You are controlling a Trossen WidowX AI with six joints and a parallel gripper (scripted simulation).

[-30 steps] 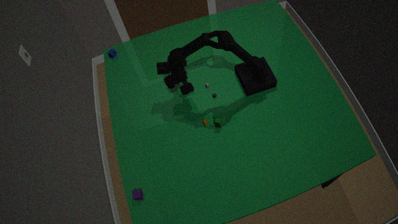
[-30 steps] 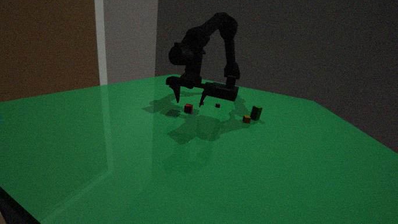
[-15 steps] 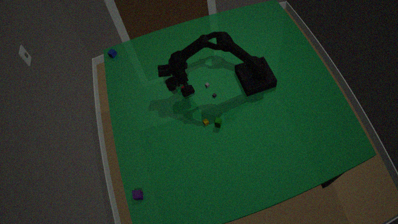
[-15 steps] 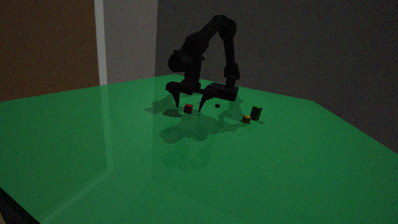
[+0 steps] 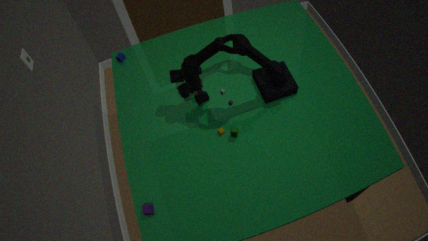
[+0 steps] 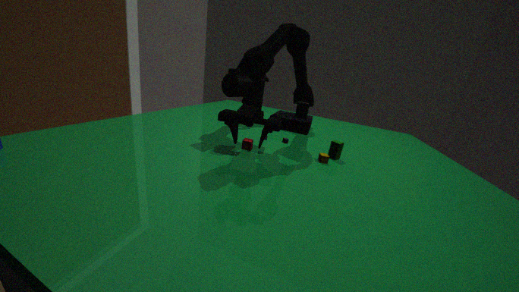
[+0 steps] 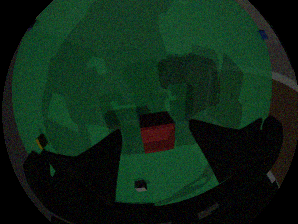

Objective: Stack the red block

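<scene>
Straddling the red block, the gripper sits low on the green mat, fingers wide, gripping nothing. Green tower stands well apart, a yellow block just beside it.

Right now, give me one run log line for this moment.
phase: grasp | gripper: open, straddling red block on table | green tower: upright, untouched | yellow block: beside tower

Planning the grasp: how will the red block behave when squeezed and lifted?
The red block looks like a small cube with flat faces, so it probably sits still rather than rolling. It likely stays rigid between the tool fingers. Being small, it could twist if gripped off-centre.
</scene>
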